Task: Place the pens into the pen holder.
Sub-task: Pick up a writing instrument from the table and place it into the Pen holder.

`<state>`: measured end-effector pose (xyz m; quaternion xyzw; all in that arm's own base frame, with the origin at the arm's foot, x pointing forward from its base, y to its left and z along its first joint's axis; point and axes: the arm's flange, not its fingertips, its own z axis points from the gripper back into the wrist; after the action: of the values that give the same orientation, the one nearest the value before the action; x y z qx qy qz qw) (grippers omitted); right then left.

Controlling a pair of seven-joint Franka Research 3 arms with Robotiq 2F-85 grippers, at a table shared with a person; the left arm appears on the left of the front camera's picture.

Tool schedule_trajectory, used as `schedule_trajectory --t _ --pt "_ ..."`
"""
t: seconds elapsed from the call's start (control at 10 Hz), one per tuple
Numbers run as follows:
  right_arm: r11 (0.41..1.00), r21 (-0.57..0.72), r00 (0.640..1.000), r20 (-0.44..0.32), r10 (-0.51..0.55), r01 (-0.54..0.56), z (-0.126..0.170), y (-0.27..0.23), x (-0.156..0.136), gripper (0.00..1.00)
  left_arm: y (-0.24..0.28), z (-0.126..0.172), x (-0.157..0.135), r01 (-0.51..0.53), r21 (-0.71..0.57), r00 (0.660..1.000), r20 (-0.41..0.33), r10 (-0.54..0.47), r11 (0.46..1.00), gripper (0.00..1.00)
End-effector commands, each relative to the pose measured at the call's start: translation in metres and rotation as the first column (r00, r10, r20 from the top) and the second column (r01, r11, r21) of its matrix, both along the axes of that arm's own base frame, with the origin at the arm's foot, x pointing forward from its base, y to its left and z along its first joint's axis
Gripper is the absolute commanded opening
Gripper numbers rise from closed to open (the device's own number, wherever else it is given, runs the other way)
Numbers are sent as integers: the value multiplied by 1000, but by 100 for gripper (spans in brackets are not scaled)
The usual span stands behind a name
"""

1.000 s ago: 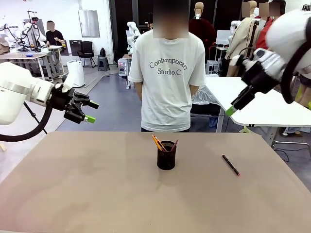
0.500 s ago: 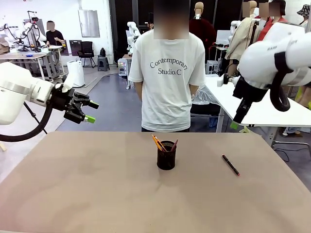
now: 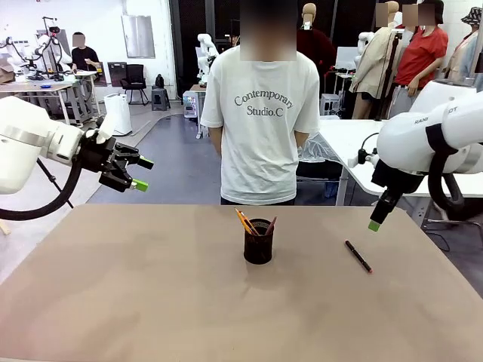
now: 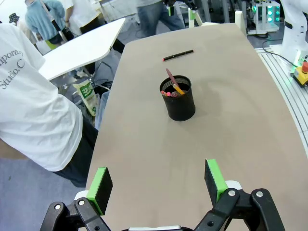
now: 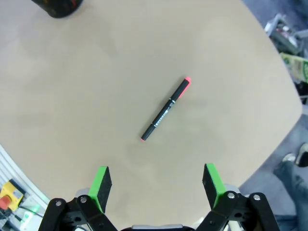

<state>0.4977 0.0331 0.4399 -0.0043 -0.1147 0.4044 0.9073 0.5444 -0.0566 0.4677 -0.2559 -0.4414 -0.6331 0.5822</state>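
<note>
Fingers on our right gripper are hanging spread and empty; black pen is lying flat on the desk ahead, between them. Left gripper, also spread, is facing the pen holder. Risk: thin pen rolling if pinched off-centre.

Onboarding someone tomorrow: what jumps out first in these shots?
The black pen lying alone on the table's right side, with the open right gripper still well above it, coming down. Mid-table, the pen holder already carries the yellow-orange pencil and reddish-brown pen. The left gripper hangs open, off to the left.
</note>
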Motion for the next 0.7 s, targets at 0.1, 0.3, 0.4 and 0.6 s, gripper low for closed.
schedule_trajectory --t 0.1,0.3,0.4,0.6 --pt "1000 -6 1000 11 26 -26 11 9 3 100 0 0 0 3 -5 1000 9 -3 1000 100" --pt "1000 -6 1000 11 26 -26 11 9 3 100 0 0 0 3 -5 1000 9 -3 1000 100" --pt "1000 -6 1000 11 26 -26 11 9 3 100 0 0 0 3 -5 1000 9 -3 1000 100" --pt "1000 -1 1000 12 20 -20 8 10 1 100 0 0 0 3 -5 1000 9 -3 1000 100"
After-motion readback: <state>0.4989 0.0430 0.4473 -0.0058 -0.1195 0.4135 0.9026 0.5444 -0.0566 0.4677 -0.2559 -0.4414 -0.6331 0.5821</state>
